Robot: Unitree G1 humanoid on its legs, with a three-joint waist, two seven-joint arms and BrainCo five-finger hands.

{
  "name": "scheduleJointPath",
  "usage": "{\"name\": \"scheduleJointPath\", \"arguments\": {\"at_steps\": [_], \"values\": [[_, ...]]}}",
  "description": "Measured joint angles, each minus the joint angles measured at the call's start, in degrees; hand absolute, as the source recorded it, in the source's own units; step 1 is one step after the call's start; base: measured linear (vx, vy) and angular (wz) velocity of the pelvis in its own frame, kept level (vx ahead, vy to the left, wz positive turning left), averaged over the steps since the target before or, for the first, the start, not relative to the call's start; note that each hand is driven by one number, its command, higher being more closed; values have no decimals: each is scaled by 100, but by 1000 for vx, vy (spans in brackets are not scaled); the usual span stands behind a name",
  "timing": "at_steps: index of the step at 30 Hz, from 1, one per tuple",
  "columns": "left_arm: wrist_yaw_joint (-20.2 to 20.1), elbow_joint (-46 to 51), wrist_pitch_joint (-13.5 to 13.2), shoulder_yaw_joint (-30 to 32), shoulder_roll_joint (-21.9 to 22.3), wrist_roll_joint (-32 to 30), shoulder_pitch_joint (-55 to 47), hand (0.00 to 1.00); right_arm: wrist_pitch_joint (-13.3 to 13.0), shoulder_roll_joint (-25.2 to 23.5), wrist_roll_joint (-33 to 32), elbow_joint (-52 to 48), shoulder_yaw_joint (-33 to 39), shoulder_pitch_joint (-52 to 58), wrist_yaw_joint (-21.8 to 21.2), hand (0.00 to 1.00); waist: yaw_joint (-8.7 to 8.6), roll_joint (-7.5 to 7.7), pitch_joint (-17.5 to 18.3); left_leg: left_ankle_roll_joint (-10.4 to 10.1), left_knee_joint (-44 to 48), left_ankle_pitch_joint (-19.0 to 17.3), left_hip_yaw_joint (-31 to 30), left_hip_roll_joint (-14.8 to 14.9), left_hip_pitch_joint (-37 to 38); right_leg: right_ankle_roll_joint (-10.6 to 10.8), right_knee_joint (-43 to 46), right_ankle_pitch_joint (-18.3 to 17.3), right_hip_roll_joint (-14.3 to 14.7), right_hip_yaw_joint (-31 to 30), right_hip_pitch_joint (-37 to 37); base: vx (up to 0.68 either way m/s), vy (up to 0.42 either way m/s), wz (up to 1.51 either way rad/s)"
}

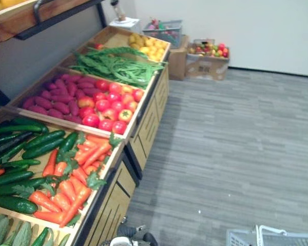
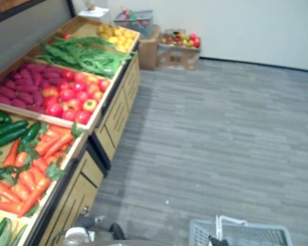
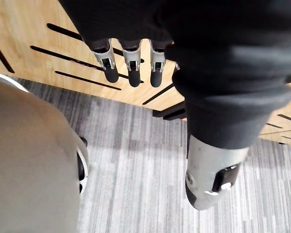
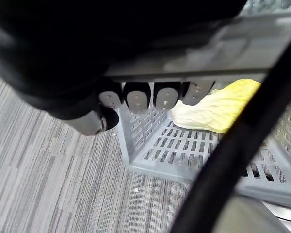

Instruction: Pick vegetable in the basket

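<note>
Right wrist view: basket carried, carrots likely next

Right hand (image 4: 150, 97) curls round the handle (image 4: 223, 46) of the basket (image 4: 155, 150), which holds a leafy cabbage (image 4: 218, 109). Left hand (image 3: 131, 65) hangs slack and empty beside the stand (image 3: 29, 34). In the eye views carrots (image 1: 66, 189) lie at 8 o'clock, the basket at 5. They look stiff, light, smooth: grip mid-body, not the leafy top.

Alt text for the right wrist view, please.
The right hand curls round the handle of a grey slotted basket holding a pale yellow leafy vegetable, above a grey striped floor.
</note>
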State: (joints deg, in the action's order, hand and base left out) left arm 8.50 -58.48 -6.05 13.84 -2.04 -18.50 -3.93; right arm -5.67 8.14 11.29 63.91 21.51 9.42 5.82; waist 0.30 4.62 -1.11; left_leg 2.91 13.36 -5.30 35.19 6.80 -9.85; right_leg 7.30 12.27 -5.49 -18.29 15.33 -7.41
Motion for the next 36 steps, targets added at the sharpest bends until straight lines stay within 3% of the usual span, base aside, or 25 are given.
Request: {"name": "scheduleJointPath", "arguments": {"at_steps": [1,2,3,4,5,6,7,10,13,14,16,17,18,19,20,22,24,25,26,27,28,30,31,32,36], "values": [[-6,-33,1,-49,-38,-4,-2,0,-3,20,0,6,119,-1,1,100,4,-1,2,6,-83,-96,-63,-114,144,94,669,166,-109,-213,200,319,222,45],[-6,-92,11,-112,-92,-1,-2,0,0,41,-1,32,188,-9,0,100,-20,-16,-6,1,-199,-196,-198,-206,359,408,1578,487,-207,-485,500,297,203,50],[-7,-102,28,-161,-131,-1,-4,0,2,37,0,45,235,-5,-1,100,-30,-34,-19,2,-257,-235,-318,-246,473,491,2098,749,-218,-689,681,343,152,70],[-12,-113,45,-315,-212,-2,-18,0,7,19,-1,78,282,33,-9,100,-82,-74,-53,7,-382,-306,-584,-297,687,715,3102,1031,-171,-965,1024,344,89,96],[-18,-183,52,-401,-307,14,-57,0,17,11,-1,154,275,27,-39,100,-174,-91,-72,-15,-448,-384,-858,-319,910,670,4010,854,-106,-945,1332,346,57,98],[-17,-210,58,-400,-332,27,-66,0,23,8,-2,156,272,42,-62,100,-169,-111,-81,-13,-491,-442,-959,-320,1029,616,4317,642,-46,-903,1469,265,0,94],[-11,-224,83,-421,-380,30,-108,0,26,5,-7,152,280,105,-100,100,-165,-154,-99,-74,-558,-493,-1143,-308,1215,447,4557,212,30,-739,1703,197,-29,77],[-42,-277,124,-263,-366,45,-117,0,33,-47,-16,183,457,183,-114,100,-180,-202,-116,-140,-603,-532,-1767,-271,1310,-10,3729,-334,92,-458,2242,252,-166,108],[21,-307,136,157,-236,184,-142,0,42,-115,-21,183,725,213,-120,100,-163,-357,-216,-434,-598,-560,-2481,75,1299,-25,2122,-330,447,-893,2303,230,-306,123],[34,-303,139,354,-240,210,-201,0,42,-207,-34,182,776,221,-117,100,-142,-326,-270,-587,-609,-583,-2793,212,1294,-3,1275,-197,552,-1318,2221,266,-428,132],[56,-265,160,608,-329,259,-254,0,50,-421,-63,180,774,332,-131,100,-113,-34,-335,-836,-605,-650,-3344,305,1210,-48,111,348,541,-1955,1952,309,-600,158],[73,-309,177,724,-391,262,-222,0,107,-579,-77,229,798,407,-123,100,-50,99,-371,-1086,-607,-649,-3713,475,1086,522,-64,277,593,-1842,1777,323,-656,180],[50,-221,150,798,-271,264,-204,0,154,-571,-108,170,900,461,-122,100,46,-28,-365,-1142,-536,-535,-3655,672,889,239,69,94,739,-1422,1790,247,-481,154],[44,-186,152,824,-222,264,-199,0,155,-548,-107,151,909,466,-127,100,88,-76,-385,-1134,-512,-399,-3599,699,761,229,251,42,775,-1267,1802,199,-381,139],[45,-141,150,915,-130,266,-210,0,154,-494,-101,67,900,477,-143,100,115,-186,-400,-1201,-656,-54,-3496,773,700,171,606,-256,848,-1031,1813,130,-277,122],[46,-68,148,1110,-26,268,-211,0,163,-465,-100,49,892,489,-163,100,148,-242,-418,-1304,-1032,343,-3759,871,714,48,1167,-664,835,-571,1834,133,-369,153],[36,-26,129,1329,63,393,-256,0,159,-469,-84,-10,771,403,-170,100,133,-278,-448,-1158,-1264,886,-3746,868,665,-109,1554,-887,817,-405,1802,62,-277,150],[31,-19,131,1423,90,470,-266,0,147,-472,-44,-18,731,371,-172,100,107,-266,-450,-988,-1354,1153,-3678,871,568,-187,1530,-939,762,-223,1731,6,-199,135],[25,-10,130,1587,109,506,-256,0,126,-488,-1,-63,719,332,-171,100,84,-195,-473,-713,-1369,1342,-3207,867,444,-279,1329,-1067,643,135,1587,-30,-127,114],[24,-11,136,1656,102,527,-240,0,122,-458,7,-104,706,299,-175,100,83,-161,-520,-601,-1148,1246,-2782,909,326,-286,1276,-1094,620,290,1525,-53,-122,114],[16,-20,163,1763,123,613,-212,0,125,-439,21,-233,714,274,-172,100,42,-202,-573,-470,-444,858,-1743,1026,177,-308,1277,-1105,534,554,1400,-61,-70,95],[21,-46,164,1740,128,619,-320,0,115,-409,-1,-268,765,255,-168,100,-8,-197,-575,-482,126,475,-737,1032,325,-324,1221,-1141,398,764,1173,-58,-19,80],[21,-115,167,1700,132,617,-378,0,101,-349,0,-258,800,203,-168,100,-13,-237,-571,-550,-31,415,-653,888,440,-279,1147,-1178,408,775,1111,-84,45,47],[21,-256,173,1607,114,605,-443,0,51,-264,3,-216,796,158,-182,100,-22,-278,-563,-739,-408,589,-766,764,509,-205,1049,-1184,478,681,1116,-95,60,37],[26,-315,173,1271,37,593,-523,0,34,-130,-12,13,976,146,-249,100,-161,-398,-450,-708,-1437,1141,-1073,390,534,-128,570,-968,748,238,1125,-57,48,55]]}}
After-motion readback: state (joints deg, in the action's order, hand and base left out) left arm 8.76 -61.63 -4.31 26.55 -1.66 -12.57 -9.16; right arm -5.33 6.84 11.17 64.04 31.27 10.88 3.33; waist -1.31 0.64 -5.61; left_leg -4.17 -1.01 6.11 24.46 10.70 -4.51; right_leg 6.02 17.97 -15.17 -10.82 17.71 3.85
